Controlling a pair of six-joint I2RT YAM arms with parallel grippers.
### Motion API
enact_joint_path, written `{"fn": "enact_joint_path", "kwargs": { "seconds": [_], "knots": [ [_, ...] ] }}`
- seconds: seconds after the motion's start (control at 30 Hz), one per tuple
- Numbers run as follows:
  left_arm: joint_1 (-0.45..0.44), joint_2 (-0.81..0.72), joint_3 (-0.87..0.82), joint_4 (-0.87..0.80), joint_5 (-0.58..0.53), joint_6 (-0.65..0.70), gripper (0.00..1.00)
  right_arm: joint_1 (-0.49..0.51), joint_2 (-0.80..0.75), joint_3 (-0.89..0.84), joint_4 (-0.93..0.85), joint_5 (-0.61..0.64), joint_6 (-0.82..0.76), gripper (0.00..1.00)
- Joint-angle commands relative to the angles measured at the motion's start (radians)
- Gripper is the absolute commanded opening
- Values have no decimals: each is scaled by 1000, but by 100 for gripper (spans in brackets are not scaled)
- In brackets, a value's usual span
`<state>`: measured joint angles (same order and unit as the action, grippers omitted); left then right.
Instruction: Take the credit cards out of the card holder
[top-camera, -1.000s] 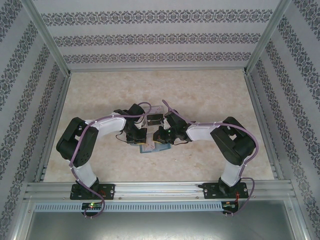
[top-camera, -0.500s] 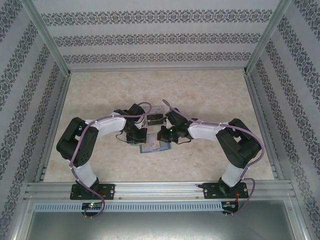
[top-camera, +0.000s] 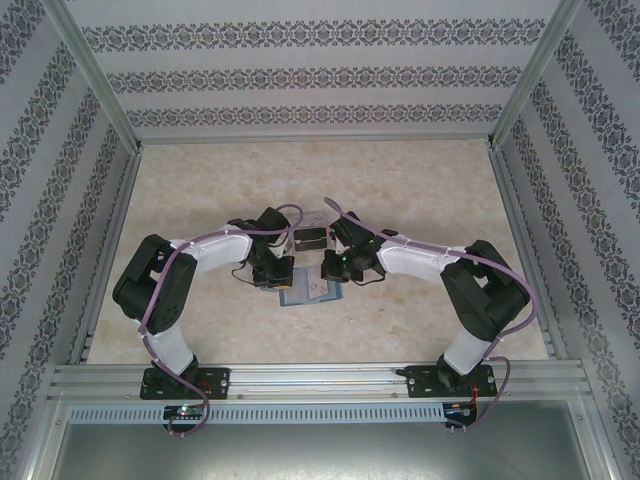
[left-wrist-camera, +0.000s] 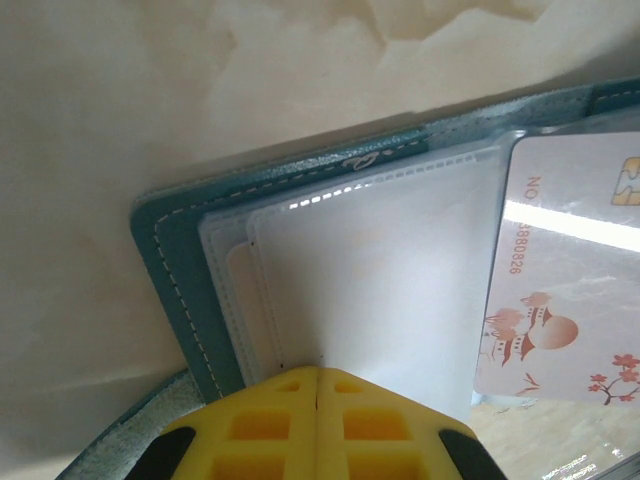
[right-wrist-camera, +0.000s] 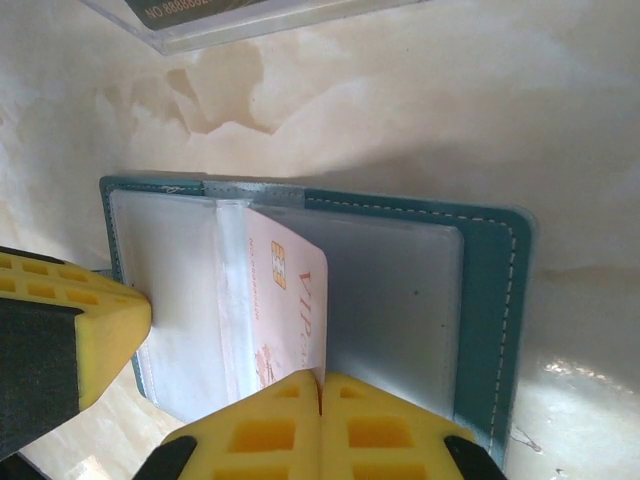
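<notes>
- Since the earlier picture, the right arm's elbow has swung out toward the counter's right edge. Its wrist has drawn slightly that way too, while the left arm has not shifted.
- The right pincer (right-wrist-camera: 321, 390) has its fingertips pressed together, apparently nipping the corner of the pale pink card (right-wrist-camera: 290, 300). That card stands partly out of its clear sleeve.
- The left pincer (left-wrist-camera: 317, 385) is clamped on the sleeve edges of the other panel, pinning the card holder (left-wrist-camera: 165, 260) down.
- The card holder lies open near the middle of the counter (top-camera: 420, 190), a little toward the near edge, between the two arms.
- A clear tray (right-wrist-camera: 250, 25) sits just beyond it, toward the far edge.
- The pull should probably run straight along the sleeve's mouth, slow and low, with the left clamp held firm.
- A corner grip looks slight and could slip, or the card could twist in it.
- If the holder starts to lift, easing off seems wiser.
</notes>
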<state>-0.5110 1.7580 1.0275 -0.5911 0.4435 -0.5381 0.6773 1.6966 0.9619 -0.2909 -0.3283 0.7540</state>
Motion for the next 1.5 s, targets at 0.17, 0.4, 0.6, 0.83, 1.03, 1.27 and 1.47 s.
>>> {"fn": "enact_joint_path", "kwargs": {
  "seconds": [0.17,0.4,0.6,0.83,1.03,1.27,1.47],
  "knots": [
    [-9,34,-37,-65,-87,20,3,29,-4,46,-95,82,-21,6],
    [-9,41,-29,-67,-84,24,3,63,8,76,-93,76,6,10],
    [-9,44,-27,-67,-80,28,3,75,17,83,-73,45,34,14],
    [-8,47,-24,-67,-80,30,3,83,10,90,-73,23,50,15],
    [-9,44,-21,-68,-76,30,3,84,9,86,-77,23,50,13],
    [-10,20,-10,-81,-80,29,4,84,11,89,-78,26,48,9],
    [-10,-2,5,-95,-80,29,4,83,-3,95,-91,39,39,8]
  ]
}}
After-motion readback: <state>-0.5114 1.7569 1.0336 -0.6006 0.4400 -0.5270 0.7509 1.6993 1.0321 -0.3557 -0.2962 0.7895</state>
